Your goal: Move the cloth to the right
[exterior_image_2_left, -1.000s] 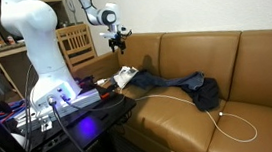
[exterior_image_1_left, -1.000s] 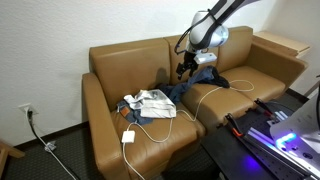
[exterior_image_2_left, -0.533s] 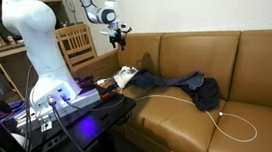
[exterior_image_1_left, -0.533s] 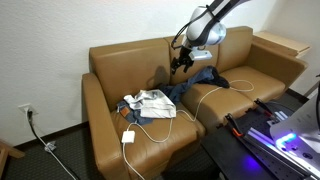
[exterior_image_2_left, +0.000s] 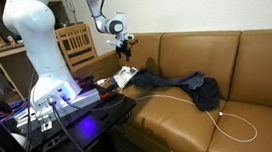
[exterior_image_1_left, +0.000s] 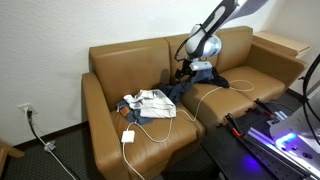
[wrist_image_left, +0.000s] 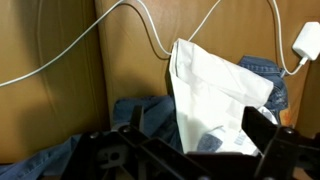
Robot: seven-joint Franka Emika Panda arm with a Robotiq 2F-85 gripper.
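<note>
Claw hangs over the sofa seat. In the wrist view its jaws look wide open and empty, touching nothing as far as I can tell. White cloth lies below, one edge on jeans. No grasp yet, so I judge the whole move right remains.

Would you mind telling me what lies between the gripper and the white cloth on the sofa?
A blue denim garment lies on the sofa seat between the gripper and the white cloth; an exterior view shows this.
</note>
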